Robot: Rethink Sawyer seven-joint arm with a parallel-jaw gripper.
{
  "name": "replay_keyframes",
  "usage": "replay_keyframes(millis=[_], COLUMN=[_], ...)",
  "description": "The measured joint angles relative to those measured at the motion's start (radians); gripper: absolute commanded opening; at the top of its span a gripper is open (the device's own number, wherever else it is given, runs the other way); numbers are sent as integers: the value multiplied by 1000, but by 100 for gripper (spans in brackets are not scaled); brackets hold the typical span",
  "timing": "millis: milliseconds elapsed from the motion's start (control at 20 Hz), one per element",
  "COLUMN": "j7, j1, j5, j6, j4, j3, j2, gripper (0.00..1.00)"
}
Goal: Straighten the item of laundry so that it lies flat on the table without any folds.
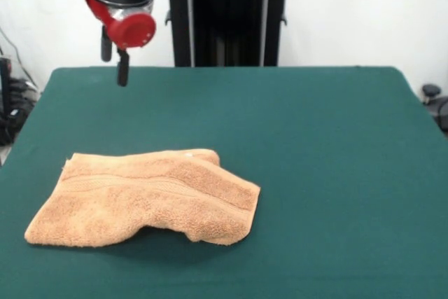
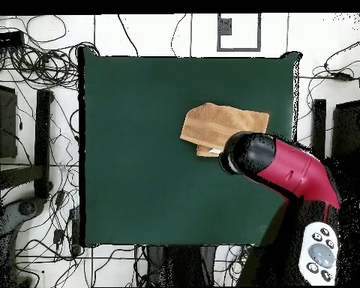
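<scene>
The towel lies on the table folded over on itself, one doubled corner raised in a thick layer, so it is not yet flat. The gripper hangs above the table beyond the towel's far edge, touching nothing; it is spread open. Judged from here, the folded layer needs pulling outward.
</scene>
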Motion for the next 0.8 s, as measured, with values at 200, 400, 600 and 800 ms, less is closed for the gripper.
replay_keyframes(millis=[200, 400, 600, 800], j7=[84, 137, 188, 208], j1=[17, 24, 24, 21], j5=[47, 70, 90, 105], j6=[0, 0, 0, 0], j4=[-24, -44, -93, -138], j3=[-47, -74, -108, -132], j2=[23, 38, 73, 106], gripper=[100, 100, 100, 100])
